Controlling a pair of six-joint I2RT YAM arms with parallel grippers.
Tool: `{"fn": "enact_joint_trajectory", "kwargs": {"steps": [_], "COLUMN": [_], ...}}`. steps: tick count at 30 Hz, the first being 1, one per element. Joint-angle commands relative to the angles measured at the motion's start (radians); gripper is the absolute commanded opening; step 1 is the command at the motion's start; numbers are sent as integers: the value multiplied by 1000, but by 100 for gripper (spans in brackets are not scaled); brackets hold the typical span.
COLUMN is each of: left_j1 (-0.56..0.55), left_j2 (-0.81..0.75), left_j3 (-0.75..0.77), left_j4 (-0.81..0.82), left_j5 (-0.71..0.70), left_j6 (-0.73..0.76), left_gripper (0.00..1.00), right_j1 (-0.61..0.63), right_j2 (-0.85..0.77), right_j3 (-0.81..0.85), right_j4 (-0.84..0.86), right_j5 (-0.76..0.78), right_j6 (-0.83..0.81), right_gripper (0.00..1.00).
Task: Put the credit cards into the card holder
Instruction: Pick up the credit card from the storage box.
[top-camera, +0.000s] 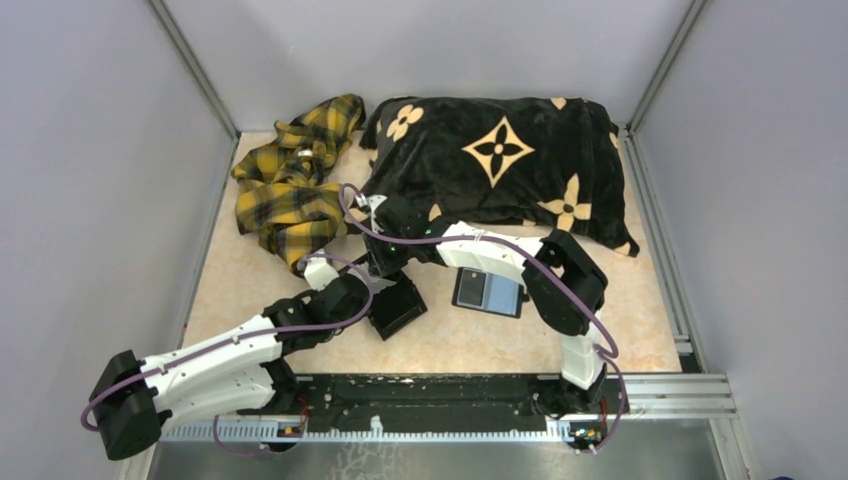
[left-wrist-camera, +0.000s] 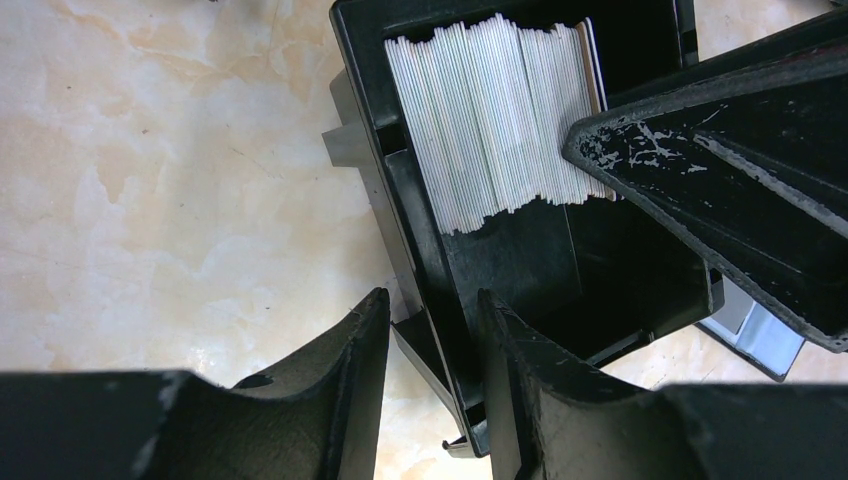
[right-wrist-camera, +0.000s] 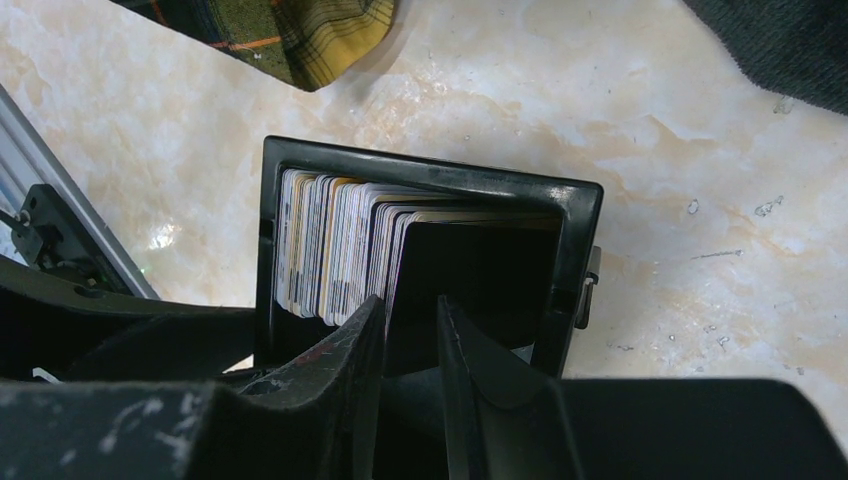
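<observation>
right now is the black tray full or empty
Partly full: cards stand on edge at one end of the tray; the other end is bare.

A plaid cloth (top-camera: 295, 185) lay crumpled at the far left of the table (top-camera: 450, 345), its edge just beside a black blanket (top-camera: 500, 160) with beige flower marks that filled the far side. A black tray (top-camera: 397, 307) sat near the middle of the pale marbled top, a small gap from the plaid cloth, turned at an angle. A metal rail (top-camera: 450, 395) ran along the near edge, and grey walls (top-camera: 90, 150) closed in the sides.
</observation>
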Motion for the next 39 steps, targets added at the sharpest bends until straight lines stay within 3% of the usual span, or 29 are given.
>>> {"fn": "enact_joint_trajectory", "kwargs": {"steps": [1,10,25,39], "left_j1": [-4,-4,-4,-4], "left_j2": [-3,-1,1,17], "left_j3": [-8,-11,-6,54], "left_j4": [-14,-9,-9,-48], "left_j5": [-8,-9,-10,-37], "left_j6": [-25,-25,-24,-4], "left_gripper": [45,44,44,46], "right_j1": [12,11,17,26], "right_j2": [-65,-70,-100,-149], "right_j3": [51,57,62,30], "right_j4": [6,-1,-6,-40], "right_j5": [-33,-29,-20,137], "right_j6": [16,14,13,-38], "right_gripper": [27,29,23,6]}}
